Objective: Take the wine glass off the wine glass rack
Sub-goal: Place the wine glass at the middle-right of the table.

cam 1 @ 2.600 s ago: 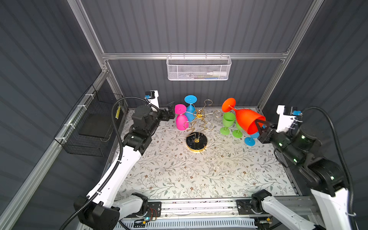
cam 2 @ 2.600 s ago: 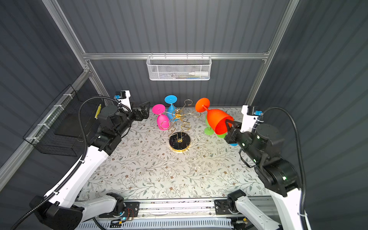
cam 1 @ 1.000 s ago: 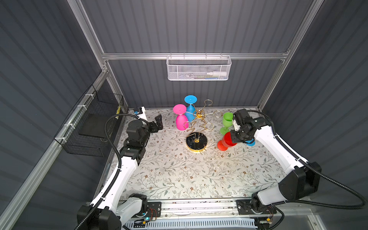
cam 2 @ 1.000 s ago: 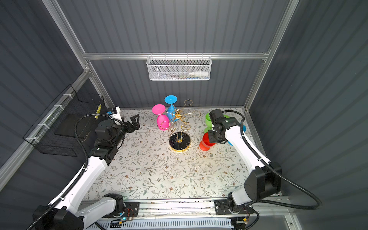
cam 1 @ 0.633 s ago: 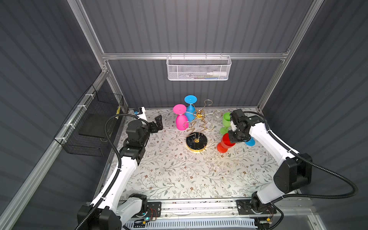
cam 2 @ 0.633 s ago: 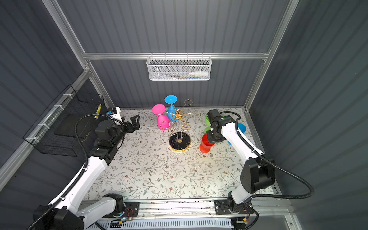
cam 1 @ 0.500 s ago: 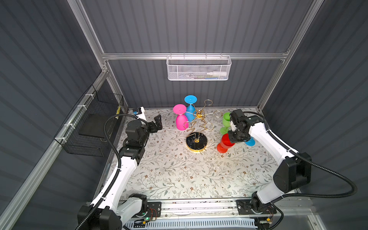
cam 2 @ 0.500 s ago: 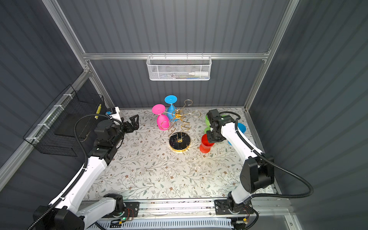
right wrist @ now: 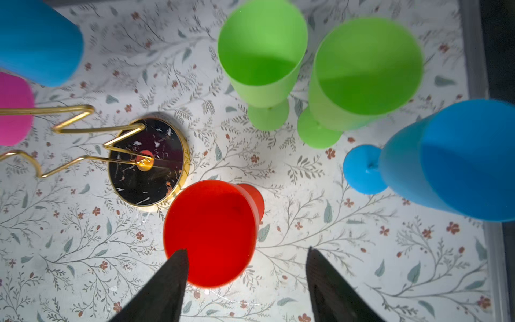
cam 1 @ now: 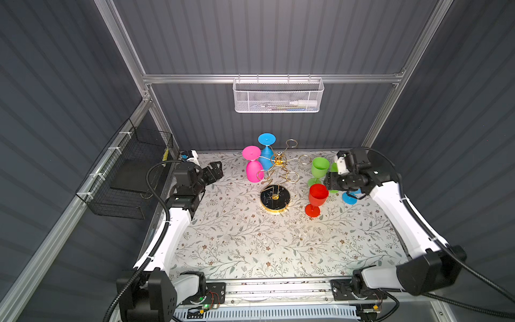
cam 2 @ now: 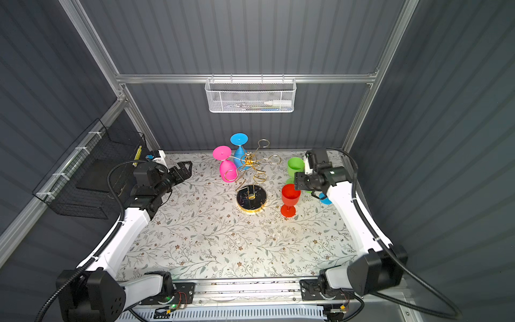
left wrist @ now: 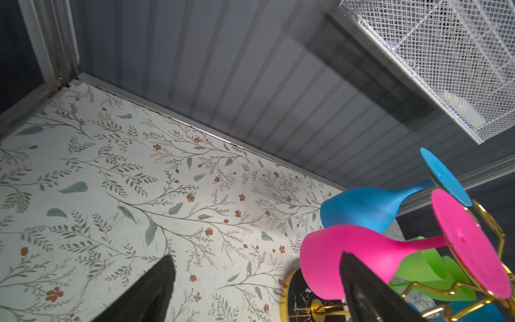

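The gold wine glass rack (cam 1: 275, 196) stands mid-table on its black round base (right wrist: 147, 161). A pink wine glass (cam 1: 253, 170) and a blue one (cam 1: 266, 152) hang upside down on its arms. A red wine glass (cam 1: 317, 195) stands upright on the table to the right of the base. My right gripper (cam 1: 330, 182) hovers just above and beside it, open (right wrist: 245, 251), gripping nothing. My left gripper (cam 1: 217, 168) is open at the table's left, pointing at the pink glass (left wrist: 348, 259) from a distance.
Two green glasses (cam 1: 320, 167) and a blue glass (right wrist: 451, 161) stand upright at the right rear, close to my right gripper. A white mesh basket (cam 1: 277, 96) hangs on the back wall. A black wire basket (cam 1: 125, 178) hangs on the left wall.
My right gripper has opened and let go of the red glass, which now stands on the table. The left arm has moved down and away from the pink glass.
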